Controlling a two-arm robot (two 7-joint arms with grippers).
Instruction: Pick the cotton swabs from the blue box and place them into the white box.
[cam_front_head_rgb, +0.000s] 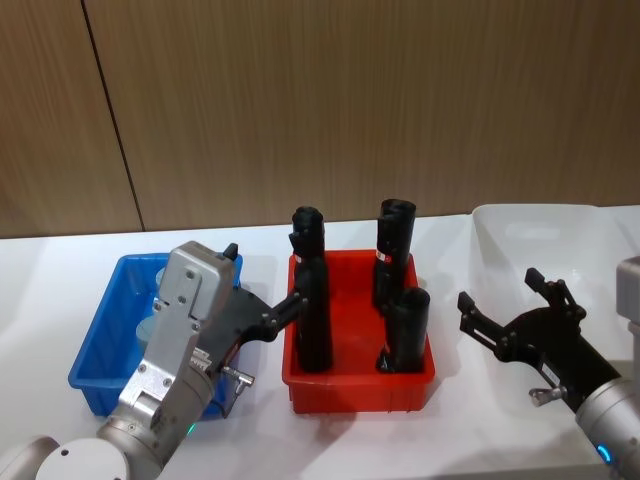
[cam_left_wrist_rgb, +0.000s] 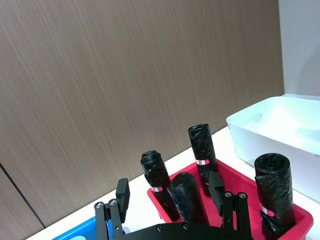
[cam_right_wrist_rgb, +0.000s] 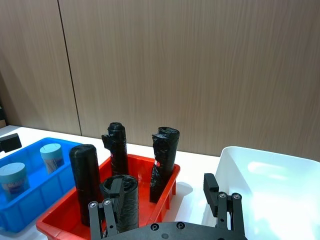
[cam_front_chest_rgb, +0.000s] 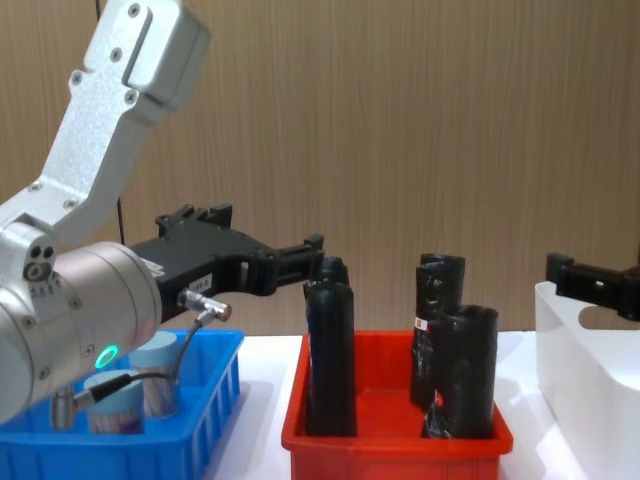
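The blue box (cam_front_head_rgb: 100, 345) sits at the left of the white table. Cotton swabs (cam_right_wrist_rgb: 51, 156) in clear jars with pale blue lids stand inside it, a second jar (cam_right_wrist_rgb: 13, 178) beside the first; the chest view shows them too (cam_front_chest_rgb: 152, 375). My left gripper (cam_front_head_rgb: 262, 280) hangs open and empty above the blue box's right side, its fingers pointing toward the red bin. The white box (cam_front_head_rgb: 540, 225) stands at the far right. My right gripper (cam_front_head_rgb: 500, 290) is open and empty in front of the white box, just right of the red bin.
A red bin (cam_front_head_rgb: 360, 385) stands between the two boxes and holds several tall black rolls (cam_front_head_rgb: 312, 300) that rise well above its rim. A brown wood-panel wall closes off the back of the table.
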